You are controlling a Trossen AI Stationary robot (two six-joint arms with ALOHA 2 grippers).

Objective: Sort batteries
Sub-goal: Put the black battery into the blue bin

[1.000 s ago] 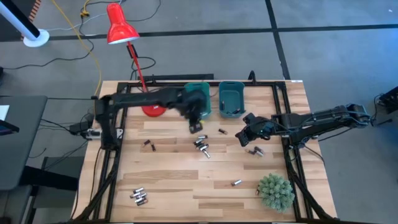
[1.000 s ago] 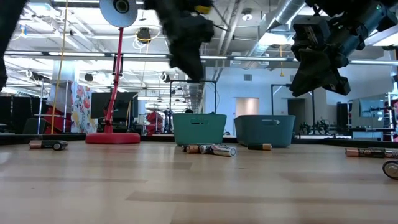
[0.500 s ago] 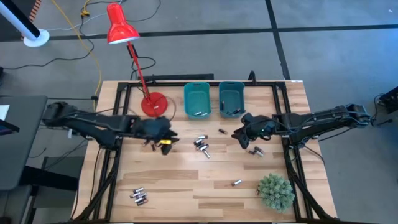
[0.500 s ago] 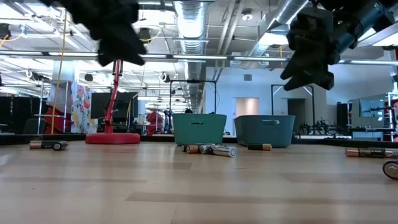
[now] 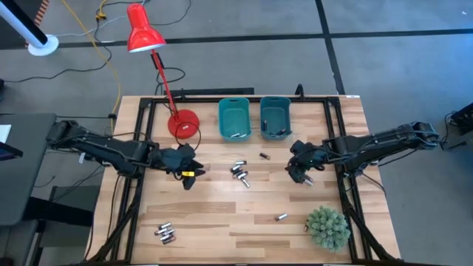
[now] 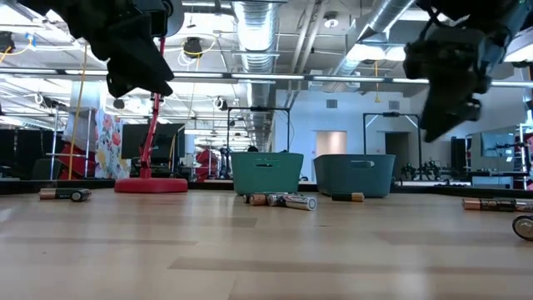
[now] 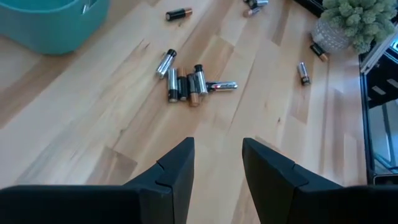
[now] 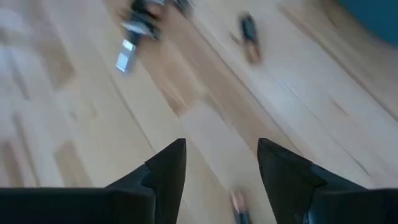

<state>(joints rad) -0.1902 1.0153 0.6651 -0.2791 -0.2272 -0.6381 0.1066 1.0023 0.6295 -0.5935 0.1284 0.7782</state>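
Your left gripper point(image 5: 186, 177) now hangs well above the left-centre of the table point(image 5: 222, 214), just in front of the red lamp point(image 5: 182, 124). Half a second ago it was about here too; a second ago it was up over the left teal bin point(image 5: 234, 118), so it has pulled well back from there. Its fingers point(image 7: 177, 168) stand apart with bare wood between them, nothing held.

Your right gripper point(image 5: 299, 171) has slid slightly toward the table's right and nearer the front edge since the last frame, and it hangs right over the pair of batteries point(image 5: 305, 179) lying near the right rail. In its wrist view the fingers point(image 8: 168, 168) are spread, nothing gripped, and one cell point(image 8: 239, 214) shows just ahead between them.

The batteries have not shifted: a central cluster point(image 5: 239, 172) lies in front of the bins, a lone dark cell point(image 5: 264, 156) sits just before the right teal bin point(image 5: 275, 118), a group point(image 5: 165, 234) rests near the front-left corner, and one point(image 5: 281, 217) lies beside the small plant point(image 5: 327, 226). Both bins show something lying inside.
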